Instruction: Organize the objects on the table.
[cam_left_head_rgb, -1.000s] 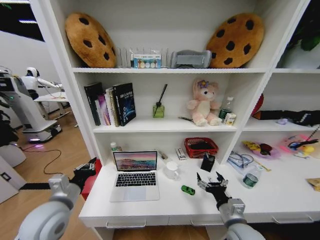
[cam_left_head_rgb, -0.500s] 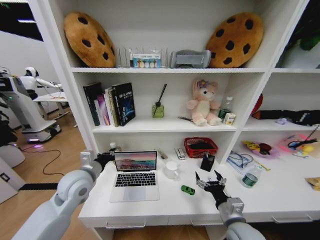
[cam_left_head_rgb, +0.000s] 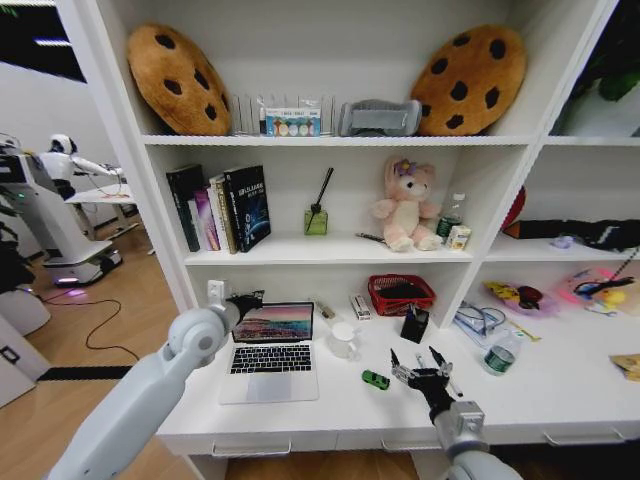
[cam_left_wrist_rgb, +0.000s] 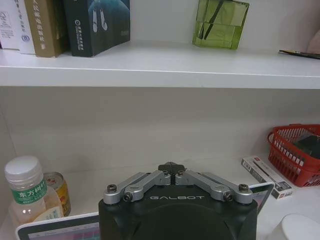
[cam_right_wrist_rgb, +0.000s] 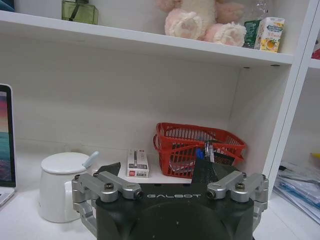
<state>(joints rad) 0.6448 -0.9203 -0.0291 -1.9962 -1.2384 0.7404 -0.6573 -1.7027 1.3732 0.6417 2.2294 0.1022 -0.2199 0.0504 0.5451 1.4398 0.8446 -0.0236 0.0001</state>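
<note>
Task barely begun: laptop (cam_left_head_rgb: 270, 351) open, green toy car (cam_left_head_rgb: 376, 380) loose on table (cam_left_head_rgb: 560, 400). Left gripper (cam_left_head_rgb: 246, 299) pressed together, empty; right gripper (cam_left_head_rgb: 422, 370) spread apart, empty.

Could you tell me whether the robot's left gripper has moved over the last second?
Yes. The left gripper has swung from beside the desk edge up and rightward to the top left corner of the open silver laptop, which stayed put.
</note>
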